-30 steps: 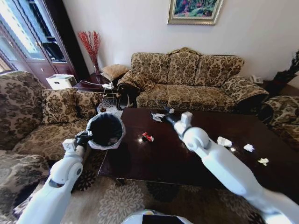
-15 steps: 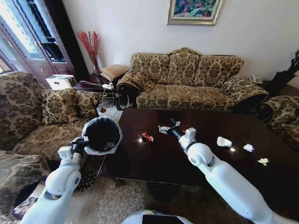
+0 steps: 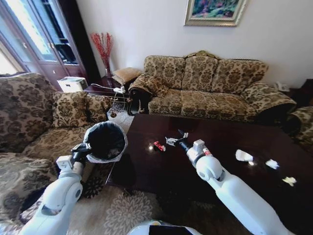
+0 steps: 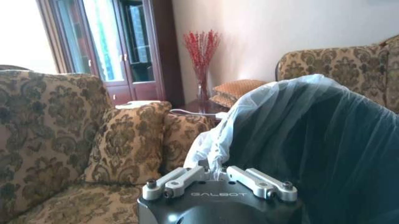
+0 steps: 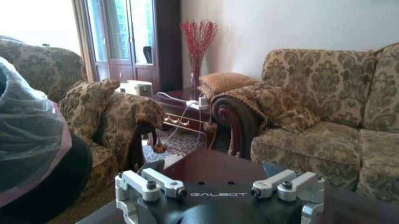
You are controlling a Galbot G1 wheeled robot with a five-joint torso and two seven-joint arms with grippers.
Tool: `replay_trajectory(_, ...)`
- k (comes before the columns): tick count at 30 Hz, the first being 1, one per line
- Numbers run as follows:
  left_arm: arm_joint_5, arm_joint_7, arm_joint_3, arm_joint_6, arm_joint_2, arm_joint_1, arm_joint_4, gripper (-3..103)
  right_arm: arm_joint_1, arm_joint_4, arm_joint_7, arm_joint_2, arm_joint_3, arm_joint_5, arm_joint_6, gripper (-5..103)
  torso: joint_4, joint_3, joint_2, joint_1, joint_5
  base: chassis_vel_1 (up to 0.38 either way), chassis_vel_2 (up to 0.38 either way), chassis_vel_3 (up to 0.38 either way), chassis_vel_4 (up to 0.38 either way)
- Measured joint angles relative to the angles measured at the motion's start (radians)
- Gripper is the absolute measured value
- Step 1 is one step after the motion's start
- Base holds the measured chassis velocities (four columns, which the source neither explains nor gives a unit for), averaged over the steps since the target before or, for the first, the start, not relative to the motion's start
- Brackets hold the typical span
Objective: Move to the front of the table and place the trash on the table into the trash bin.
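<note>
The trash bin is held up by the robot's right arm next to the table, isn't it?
Not quite. The left gripper holds the trash bin up beside the table, as the head view shows. The right gripper is out over the table near a small red wrapper.

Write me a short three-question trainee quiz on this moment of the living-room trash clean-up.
1. True or false: the small round trash bin lined with greyish plastic stands on the carpet.
2. Which litter lies nearest the right gripper? A) small red snack wrapper B) crumpled white paper wad C) yellowish scrap
3. Which gripper hangs over the dark glossy wooden table?
Key: 1 false, the left gripper holds it up by its rim, beside the table's left end. 2 A. 3 the right gripper.
</note>
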Motion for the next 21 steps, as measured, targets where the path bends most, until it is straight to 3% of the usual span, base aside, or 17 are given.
replay_trajectory(21,0.005,-0.003,-0.003,-0.022,-0.01,0.006,-0.016,0,0.034,-0.19,-0.033,0.06,-0.076,-0.043,-0.023,100,0.0002,0.0,0.0,0.0,0.0,-0.047,0.056,0.052,-0.042)
